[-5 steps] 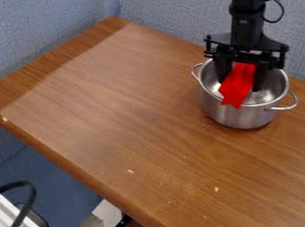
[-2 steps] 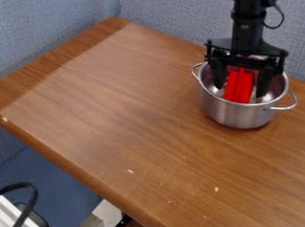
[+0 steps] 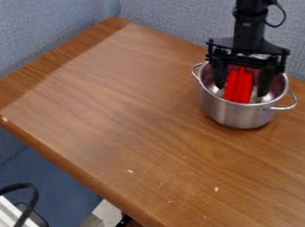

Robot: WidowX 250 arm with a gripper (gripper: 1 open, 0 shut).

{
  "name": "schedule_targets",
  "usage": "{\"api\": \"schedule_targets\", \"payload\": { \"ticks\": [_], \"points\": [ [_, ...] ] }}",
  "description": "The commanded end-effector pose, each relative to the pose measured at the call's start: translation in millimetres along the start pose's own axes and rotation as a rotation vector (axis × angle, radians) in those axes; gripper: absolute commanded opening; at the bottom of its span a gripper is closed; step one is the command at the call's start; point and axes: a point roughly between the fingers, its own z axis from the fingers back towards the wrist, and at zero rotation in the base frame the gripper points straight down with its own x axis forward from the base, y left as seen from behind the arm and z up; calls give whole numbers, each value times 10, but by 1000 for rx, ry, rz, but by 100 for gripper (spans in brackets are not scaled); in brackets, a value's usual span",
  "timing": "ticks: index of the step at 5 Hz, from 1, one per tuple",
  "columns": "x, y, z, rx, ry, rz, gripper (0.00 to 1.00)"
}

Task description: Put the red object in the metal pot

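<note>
One metal pot (image 3: 245, 97) stands on the wooden worktop (image 3: 110, 108), at its far right, close to the right edge. It has two small loop handles, one on the left side of the rim and one on the near right. One red object (image 3: 240, 85) is in the scene, and it is inside the pot, standing roughly upright or leaning against the wall with its upper end showing at about rim level. One robot arm comes down from the top of the view, and its single black end effector (image 3: 246, 68) hangs directly over the pot's mouth, pointing down. Its fingers are spread wide apart, one on each side of the red object, so the object is released and not gripped. A dark cable (image 3: 14, 202) loops below the worktop at the near left corner, and a blue wall runs behind the far edge.

Compared with a second ago, the end effector was clenched on the red object, which hung tilted between the fingers above the pot's inside; it now sits lower and straighter in the pot with the fingers opened. Since the more recent earlier view, only the arm has moved, slightly up and to the right.
</note>
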Motion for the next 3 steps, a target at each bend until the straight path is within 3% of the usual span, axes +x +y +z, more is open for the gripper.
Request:
{"api": "schedule_targets", "payload": {
  "ticks": [1, 3],
  "points": [
    [79, -33, 163, -17, -36, -3, 100],
    [80, -28, 164, -19, -5, 2, 100]
  ]
}}
